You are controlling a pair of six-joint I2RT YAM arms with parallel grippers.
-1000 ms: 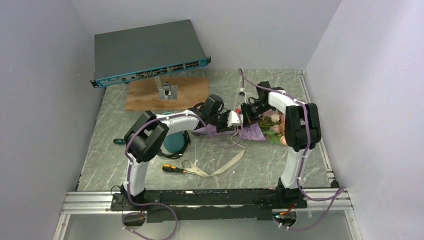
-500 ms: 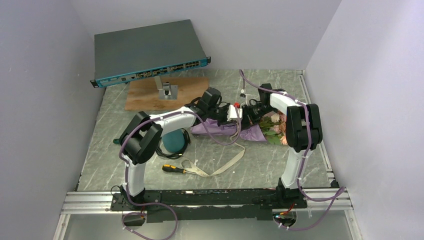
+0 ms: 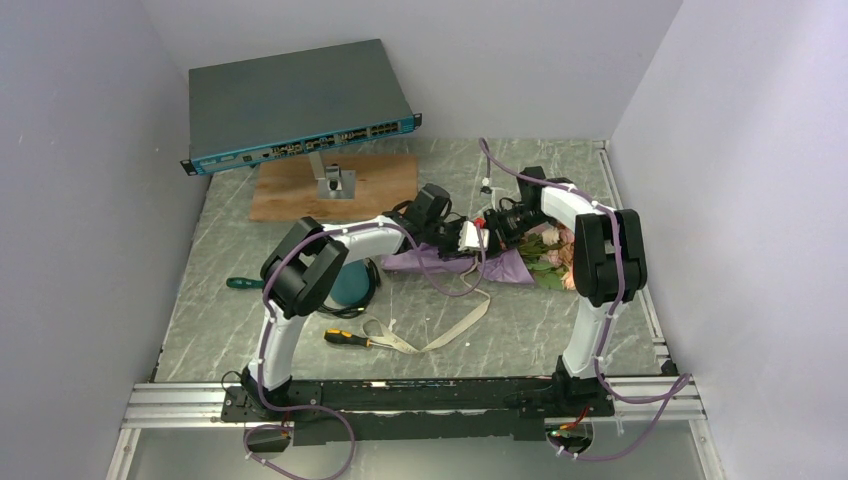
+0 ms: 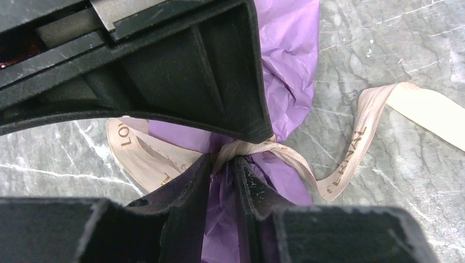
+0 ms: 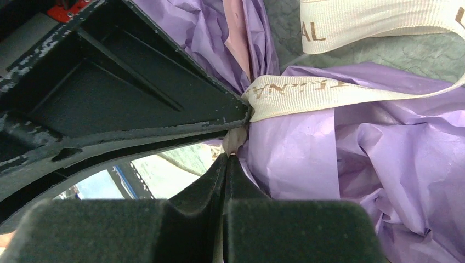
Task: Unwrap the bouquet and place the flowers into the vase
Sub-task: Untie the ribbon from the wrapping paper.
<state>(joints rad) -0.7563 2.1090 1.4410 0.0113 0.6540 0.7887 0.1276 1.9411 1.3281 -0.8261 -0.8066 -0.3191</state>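
The left gripper [image 4: 241, 149] has its jaws narrowly apart at the knot of the ribbon [image 4: 378, 104]. The right gripper [image 5: 237, 138] is fully closed, pinching a scrap of the same ribbon just under the band that cinches the purple paper [image 5: 340, 164].

In the top view the two grippers meet almost tip to tip at table centre. The left arm [image 3: 305, 275] rises from its base, bends at a high elbow and stretches its forearm right and away, wrist tilted down. The right arm [image 3: 605, 250] stands upright, folds at the elbow and curls back and left, its wrist angled down at the wrap.

The bouquet [image 3: 505, 265] lies on its side on the table [image 3: 520, 330], with the flowers [image 3: 555, 250] pointing right beside the right arm. The vase [image 3: 350, 288] stands left of it, partly hidden by the left elbow. The ribbon's loose tail trails toward the near edge.
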